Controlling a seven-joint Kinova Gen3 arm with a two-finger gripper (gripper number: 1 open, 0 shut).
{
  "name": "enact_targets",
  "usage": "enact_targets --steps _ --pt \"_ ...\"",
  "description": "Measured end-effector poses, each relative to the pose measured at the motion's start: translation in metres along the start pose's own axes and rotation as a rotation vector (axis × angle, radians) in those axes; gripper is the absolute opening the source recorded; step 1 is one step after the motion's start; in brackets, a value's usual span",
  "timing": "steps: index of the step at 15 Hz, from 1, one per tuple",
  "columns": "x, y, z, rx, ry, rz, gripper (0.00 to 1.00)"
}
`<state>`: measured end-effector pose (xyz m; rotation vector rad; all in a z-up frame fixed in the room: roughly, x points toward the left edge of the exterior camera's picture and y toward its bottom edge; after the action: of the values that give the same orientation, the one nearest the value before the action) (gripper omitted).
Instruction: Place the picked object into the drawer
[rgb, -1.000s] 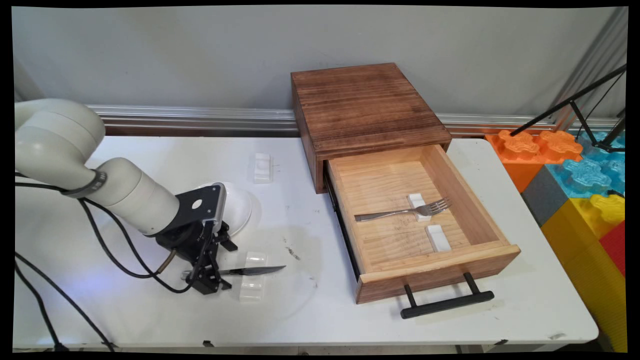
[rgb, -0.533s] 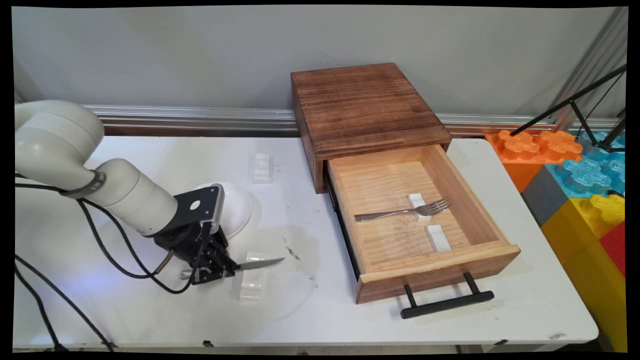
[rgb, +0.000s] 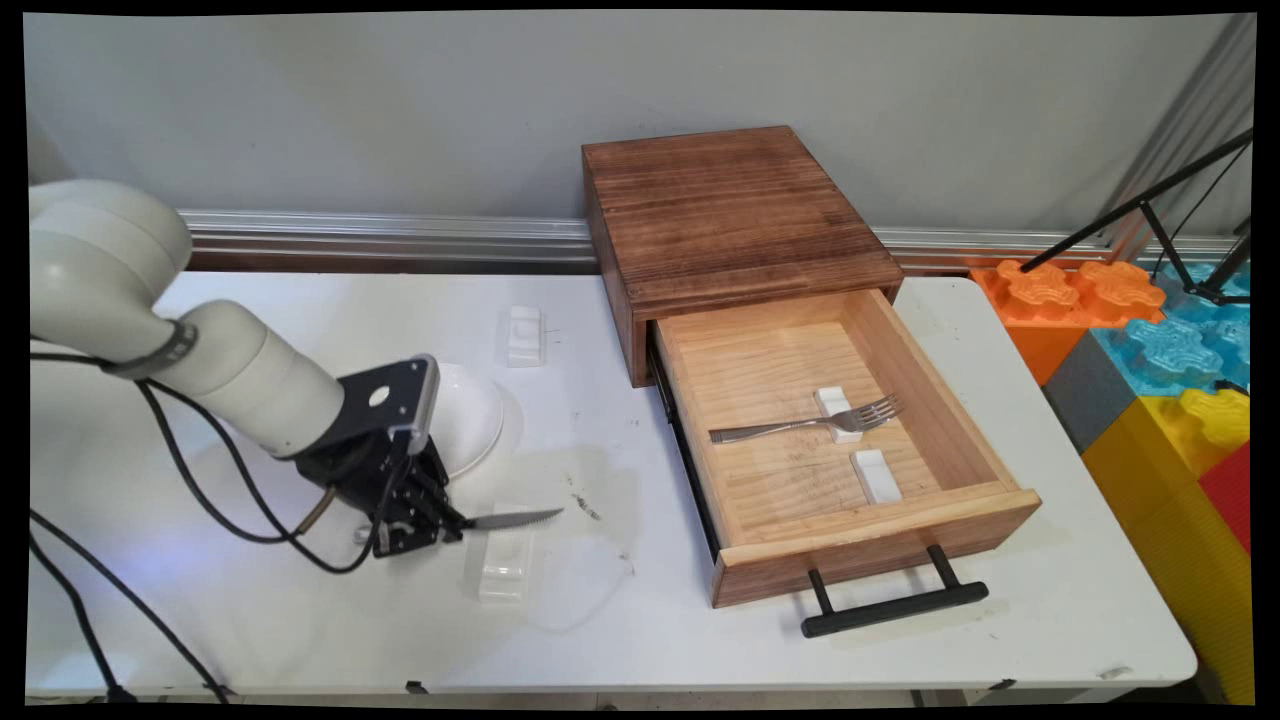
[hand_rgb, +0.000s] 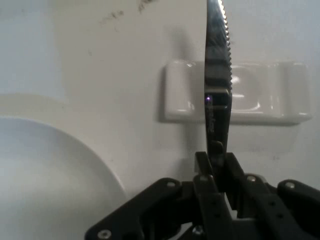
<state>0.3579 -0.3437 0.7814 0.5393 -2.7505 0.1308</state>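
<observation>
My gripper (rgb: 432, 522) (hand_rgb: 218, 165) is shut on the handle of a serrated steel knife (rgb: 512, 518) (hand_rgb: 218, 85). The knife is lifted a little off the table, its blade pointing right over a white cutlery rest (rgb: 503, 565) (hand_rgb: 235, 99) that lies beneath it. In the hand view the blade runs straight up across the rest's middle. A white plate (rgb: 468, 415) (hand_rgb: 50, 175) sits just behind my hand, partly hidden by the wrist.
A wooden box (rgb: 730, 215) stands at the back with its drawer (rgb: 985, 505) pulled open; a fork (rgb: 805, 425) lies inside on a white rest (rgb: 836, 412), beside a second rest (rgb: 876, 475). Another white rest (rgb: 525, 335) sits behind the plate. Coloured foam blocks (rgb: 1150, 350) stand right of the table.
The gripper closed on the knife's handle and raised it off the rest. Hand and knife have shifted slightly up and left; the rest stays on the table.
</observation>
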Motion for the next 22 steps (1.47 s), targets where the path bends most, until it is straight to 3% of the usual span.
enact_targets --steps 8,17,22 --pt "0.026 -0.014 -0.061 0.002 0.010 -0.020 0.00" --pt "0.090 -0.020 -0.127 -0.026 0.034 -0.063 0.00" --pt "0.127 -0.020 -0.144 -0.047 0.048 -0.074 0.00"
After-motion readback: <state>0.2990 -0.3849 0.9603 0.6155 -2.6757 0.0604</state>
